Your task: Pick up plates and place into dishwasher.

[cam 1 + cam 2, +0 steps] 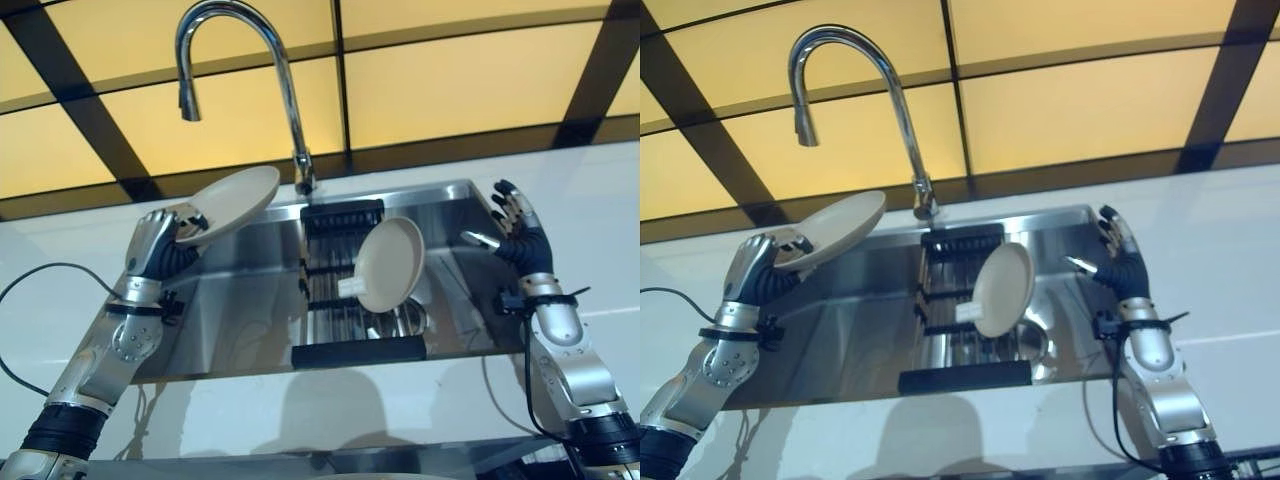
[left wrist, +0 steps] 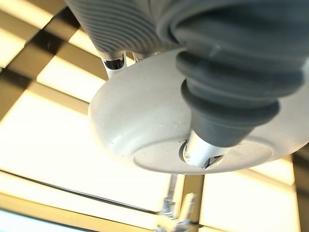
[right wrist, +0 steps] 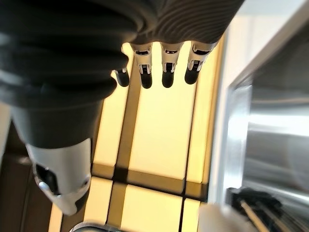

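**Plate up at sink's left edge**

Left robot hand (image 1: 160, 243) pinching rim of beige plate (image 1: 232, 203); right robot hand (image 1: 517, 222) spread, idle. Second plate (image 1: 390, 264) leaning in rack (image 1: 345, 290). Stiff, slick, breakable: best gripped by rim.

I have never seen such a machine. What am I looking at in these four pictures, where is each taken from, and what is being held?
This is a humanoid robot at a steel sink. Two pictures come from cameras in its head, looking at the sink and tall faucet. The other two come from cameras on its wrists, very close to each hand. The left hand grips a beige plate by its rim, raised over the sink's left edge. A second plate stands on edge in the dark rack inside the sink. The right hand is open and holds nothing, by the sink's right edge.
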Available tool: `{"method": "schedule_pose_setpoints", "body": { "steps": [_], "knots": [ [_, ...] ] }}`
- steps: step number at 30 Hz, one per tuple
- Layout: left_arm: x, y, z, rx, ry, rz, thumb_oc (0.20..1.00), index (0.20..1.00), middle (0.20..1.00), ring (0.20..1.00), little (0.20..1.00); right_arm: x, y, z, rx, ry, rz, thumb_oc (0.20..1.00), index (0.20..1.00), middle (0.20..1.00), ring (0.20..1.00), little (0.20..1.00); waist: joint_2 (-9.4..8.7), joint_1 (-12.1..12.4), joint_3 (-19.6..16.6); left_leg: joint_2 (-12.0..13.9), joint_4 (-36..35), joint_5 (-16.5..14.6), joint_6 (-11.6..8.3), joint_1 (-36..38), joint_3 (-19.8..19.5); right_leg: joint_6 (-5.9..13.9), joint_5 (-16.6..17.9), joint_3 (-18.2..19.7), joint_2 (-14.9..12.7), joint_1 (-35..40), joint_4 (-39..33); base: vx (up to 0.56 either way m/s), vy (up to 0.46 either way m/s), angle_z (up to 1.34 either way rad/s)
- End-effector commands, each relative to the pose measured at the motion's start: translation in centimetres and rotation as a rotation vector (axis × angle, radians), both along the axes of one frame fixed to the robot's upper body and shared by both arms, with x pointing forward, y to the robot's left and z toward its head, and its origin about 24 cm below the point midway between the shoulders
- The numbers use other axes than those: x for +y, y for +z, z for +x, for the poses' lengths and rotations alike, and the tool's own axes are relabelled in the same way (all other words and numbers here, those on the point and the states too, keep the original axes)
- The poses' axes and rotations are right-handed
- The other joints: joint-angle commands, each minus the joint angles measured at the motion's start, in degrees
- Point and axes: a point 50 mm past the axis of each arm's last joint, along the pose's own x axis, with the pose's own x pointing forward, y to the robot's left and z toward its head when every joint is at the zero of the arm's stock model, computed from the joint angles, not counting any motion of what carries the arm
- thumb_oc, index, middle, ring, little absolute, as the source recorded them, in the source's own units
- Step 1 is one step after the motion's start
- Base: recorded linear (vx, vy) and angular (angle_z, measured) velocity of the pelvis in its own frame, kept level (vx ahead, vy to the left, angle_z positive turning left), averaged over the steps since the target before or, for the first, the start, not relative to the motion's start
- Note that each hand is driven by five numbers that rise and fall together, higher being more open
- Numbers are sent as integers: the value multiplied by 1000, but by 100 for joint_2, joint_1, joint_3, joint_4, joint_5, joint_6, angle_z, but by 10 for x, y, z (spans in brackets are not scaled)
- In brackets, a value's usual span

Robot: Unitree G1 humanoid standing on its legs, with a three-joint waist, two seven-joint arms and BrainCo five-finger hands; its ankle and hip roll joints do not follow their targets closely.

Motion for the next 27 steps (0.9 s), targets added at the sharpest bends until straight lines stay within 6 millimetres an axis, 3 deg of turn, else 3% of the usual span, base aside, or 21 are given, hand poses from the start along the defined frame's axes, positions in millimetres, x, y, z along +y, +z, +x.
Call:
{"method": "schedule_pose_setpoints", "body": {
  "steps": [1, 11, 22, 27],
  "knots": [
    [-14, 48, 10, -108, -174, -74, 200, 200, 200, 200, 200, 32, 54, 4, -253, 145, -62, 1000, 1000, 1000, 1000, 1000, -355, 175, -259, 5, -5, -502, 7, 8, 1, 274, -420, -146, -69, -137, 23, -35, -27, 9],
    [-56, 51, 12, 216, -625, -284, 200, 200, 200, 200, 200, 55, 72, 2, -294, 311, -290, 1000, 1000, 1000, 1000, 1000, -444, 293, -372, 28, -5, -537, 16, 27, -74, 295, -404, -200, -49, -115, 23, -48, -15, 3],
    [-64, 59, 17, 279, -695, -216, 200, 200, 200, 200, 200, 70, 90, -1, -266, 508, -533, 1000, 1000, 1000, 1000, 1000, -555, 299, -450, 10, -5, -556, 40, 40, -63, 310, -378, -167, -51, -127, 23, -6, 0, 0],
    [-63, 59, 16, 291, -695, -180, 200, 200, 200, 200, 200, 71, 94, -3, -253, 540, -549, 1000, 1000, 1000, 1000, 1000, -586, 301, -458, 15, -5, -555, 51, 42, -51, 305, -370, -151, -43, -132, 23, 0, 0, 0]
  ]
}}
